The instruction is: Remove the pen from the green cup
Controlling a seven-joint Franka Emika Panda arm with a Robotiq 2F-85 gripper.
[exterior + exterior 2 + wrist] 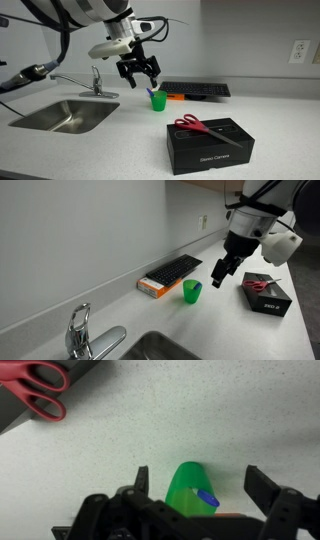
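Wrist view: claw (197, 473) released, fingers (142, 480) spread wide, gripping nothing. Green cup (185, 488) stands between them on the pale speckled bench (150, 420), closer to the finger on the picture's left side. Pen (207, 498) is inside the cup, its blue end showing at the rim. Red-handled scissors (35, 390) lie at the top corner.

Exterior view: claw (140, 72) hangs above the cup (157, 100), offset toward the sink (65, 115), clear of the rim. Cup upright. A small orange object (175, 97) sits just beside it, with the keyboard (195, 90) behind. The scissors rest on the black box (208, 148) in the foreground, well apart from the cup.

Exterior view: claw (222, 277) is above the cup (191, 291), not touching. Cup stands near the keyboard. Pen's blue end visible at the rim here.
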